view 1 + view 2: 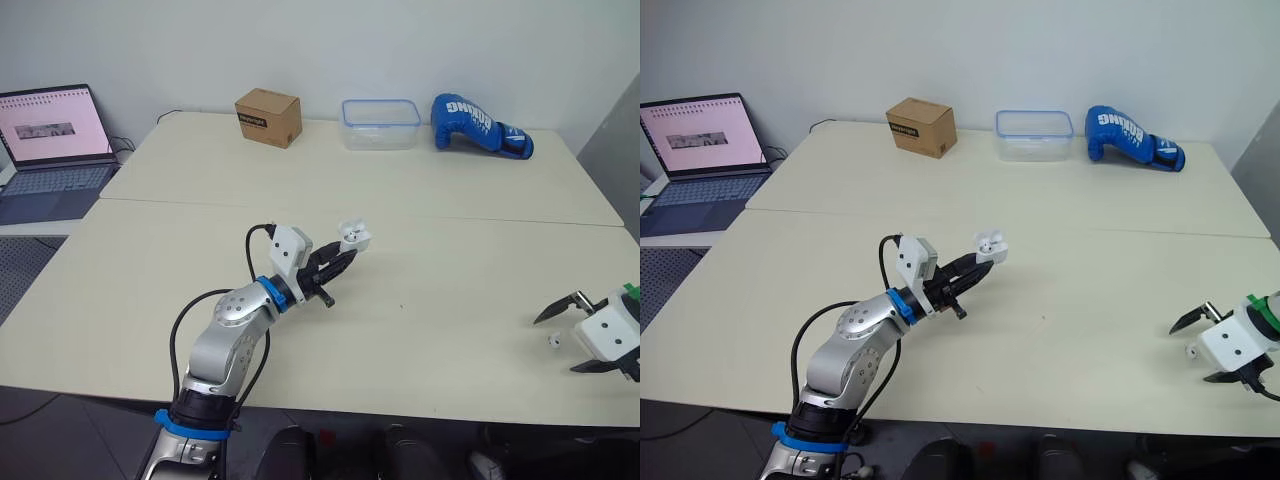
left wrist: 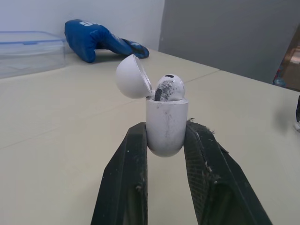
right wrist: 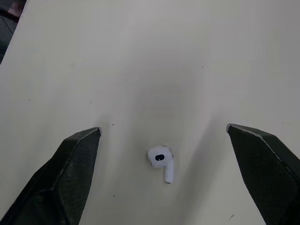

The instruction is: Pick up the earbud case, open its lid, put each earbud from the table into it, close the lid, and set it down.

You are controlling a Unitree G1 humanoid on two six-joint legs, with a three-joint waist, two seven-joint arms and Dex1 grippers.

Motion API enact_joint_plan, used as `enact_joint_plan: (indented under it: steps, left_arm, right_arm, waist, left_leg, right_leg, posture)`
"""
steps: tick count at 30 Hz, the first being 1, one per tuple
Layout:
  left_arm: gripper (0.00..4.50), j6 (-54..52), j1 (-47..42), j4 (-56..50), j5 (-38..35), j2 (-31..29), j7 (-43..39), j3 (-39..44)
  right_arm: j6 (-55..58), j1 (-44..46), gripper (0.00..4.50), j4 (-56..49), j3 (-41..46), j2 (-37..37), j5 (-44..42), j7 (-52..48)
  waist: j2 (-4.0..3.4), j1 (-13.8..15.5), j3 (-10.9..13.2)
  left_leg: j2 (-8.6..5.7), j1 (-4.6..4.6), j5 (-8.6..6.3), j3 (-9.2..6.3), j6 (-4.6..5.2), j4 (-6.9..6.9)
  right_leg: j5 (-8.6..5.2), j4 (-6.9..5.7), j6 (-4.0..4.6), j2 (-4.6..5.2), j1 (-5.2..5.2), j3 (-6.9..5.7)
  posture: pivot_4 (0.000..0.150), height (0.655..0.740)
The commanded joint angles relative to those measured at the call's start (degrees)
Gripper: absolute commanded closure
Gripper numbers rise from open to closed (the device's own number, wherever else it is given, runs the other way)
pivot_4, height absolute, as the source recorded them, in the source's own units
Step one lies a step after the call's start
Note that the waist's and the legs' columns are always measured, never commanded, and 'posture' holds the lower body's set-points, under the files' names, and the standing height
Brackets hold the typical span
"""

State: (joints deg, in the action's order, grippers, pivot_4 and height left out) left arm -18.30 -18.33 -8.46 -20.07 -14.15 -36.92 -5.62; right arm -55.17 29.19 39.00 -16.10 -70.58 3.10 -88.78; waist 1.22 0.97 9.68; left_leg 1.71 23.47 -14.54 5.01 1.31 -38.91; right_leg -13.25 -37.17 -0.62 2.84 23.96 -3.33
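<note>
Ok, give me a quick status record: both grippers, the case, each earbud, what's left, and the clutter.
left gripper: shut on the earbud case, held off the table
earbud case: upright, lid open
seated earbud: in the case
loose earbud: lying on the table, untouched
right gripper: open, above the loose earbud
left to do: pick up loose earbud, insert, close lid, set down
far side: cardboard box, clear container, boxing glove

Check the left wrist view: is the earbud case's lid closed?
No, the earbud case stands with its lid tipped open, one earbud seated inside.
</note>
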Motion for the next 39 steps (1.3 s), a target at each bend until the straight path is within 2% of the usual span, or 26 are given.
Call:
enact_joint_plan:
  steps: [1, 3, 5, 18, 27, 30, 36, 39]
  left_arm:
    - [3.77, 0.71, -0.7, -1.47, -0.36, 0.25, 0.11, 0.25]
    - [3.77, 0.62, -0.63, -1.63, -0.37, 0.26, 0.26, 0.27]
    - [3.77, 0.53, -0.51, -1.79, -0.37, 0.21, 0.38, 0.29]
    - [3.77, -0.06, -0.12, -2.81, -0.49, 0.08, 1.27, 0.25]
    - [3.77, -0.21, 0.5, -3.44, -0.35, 0.05, 1.82, 0.16]
    - [3.77, -0.24, 0.48, -3.52, -0.31, 0.06, 1.96, 0.21]
    - [3.77, -0.28, 0.55, -3.54, -0.37, 0.02, 2.03, 0.32]
    - [3.77, -0.31, 0.42, -3.44, -0.36, 0.13, 2.09, 0.23]
  right_arm:
    - [-2.75, 2.72, 0.18, 3.12, -1.68, 0.04, 3.03, -0.72]
    - [-4.15, 3.94, 0.55, 4.62, -2.73, 0.52, 5.14, 0.23]
    - [-5.07, 5.52, 1.23, 6.09, -3.42, 1.19, 7.36, 1.86]
    - [-6.86, 12.39, 1.23, 11.03, -7.94, 4.2, 18.01, 9.37]
    - [-6.75, 12.82, 1.23, 11.42, -9.79, 5.08, 19.05, 9.56]
    - [-6.6, 12.74, 1.86, 11.61, -10.42, 5.19, 19.46, 9.68]
    - [-6.69, 13.45, 4.01, 12.13, -10.88, 6.02, 20.42, 9.7]
    - [-6.45, 13.43, 4.13, 11.7, -10.72, 6.57, 19.89, 9.43]
  waist:
    - [0.0, 0.01, 0.0]
    - [-0.01, 0.01, 0.01]
    - [-0.01, 0.0, 0.01]
    - [-0.06, -0.03, 0.03]
    - [-0.06, -0.05, 0.03]
    - [-0.05, -0.05, 0.03]
    - [-0.05, -0.59, 0.03]
    - [-0.04, -0.76, 0.02]
  left_leg:
    - [0.01, -0.05, 0.0, 0.0, 0.0, 0.01]
    - [0.01, -0.25, -0.01, -0.03, -0.01, 0.02]
    - [-0.01, -0.54, -0.05, 0.01, 0.05, 0.07]
    - [-0.01, -0.62, -0.03, 0.01, 0.0, 0.09]
    - [-0.02, -0.62, -0.03, 0.0, 0.0, 0.09]
    - [-0.01, -0.62, -0.03, 0.0, 0.01, 0.09]
    - [0.0, -0.68, -0.06, 0.02, 0.06, 0.07]
    - [0.01, -0.69, -0.06, 0.01, 0.06, 0.07]
  right_leg:
    - [-0.01, 0.01, 0.02, 0.0, -0.06, 0.0]
    - [-0.05, 0.03, 0.09, 0.03, -0.29, -0.03]
    - [-0.12, 0.07, 0.18, 0.09, -0.58, -0.03]
    - [-0.11, 0.03, 0.24, 0.14, -0.63, -0.06]
    - [-0.11, 0.04, 0.24, 0.16, -0.65, -0.07]
    - [-0.11, 0.04, 0.24, 0.16, -0.66, -0.09]
    - [-0.1, 0.05, 0.24, 0.18, -0.71, -0.09]
    - [-0.1, 0.04, 0.24, 0.18, -0.72, -0.11]
  posture:
    - [0.15, 0.74]
    - [0.15, 0.74]
    - [0.15, 0.74]
    - [0.15, 0.74]
    - [0.15, 0.74]
    - [0.15, 0.74]
    - [0.15, 0.74]
    - [0.15, 0.74]
